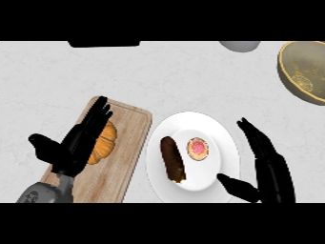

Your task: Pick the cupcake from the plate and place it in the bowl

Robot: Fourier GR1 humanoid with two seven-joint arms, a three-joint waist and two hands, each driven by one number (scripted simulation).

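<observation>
Closest in, the robot's black right hand [267, 164] sits at the right rim of the round white plate [221, 138], fingers straight and open with the thumb poking in toward the plate, holding nothing, so I'd guess it's lined up to come in at the cupcake from that side. The black left hand [77, 143] is over on the left above the light wooden cutting board [126, 157], fingers also straight and relaxed, just hovering over the orange ridged pastry or pumpkin-looking thing [105, 143], hard to say which, and half hiding it. On the plate, the small round cupcake with pink topping [198, 147] is right next to a long dark chocolate eclair [172, 159], so the grab probably needs care not to bump that. Further back at the upper right of the pale marbled counter [123, 71] is the yellowish round bowl [316, 71], well apart from the plate and holding a round yellow citrus slice.
</observation>
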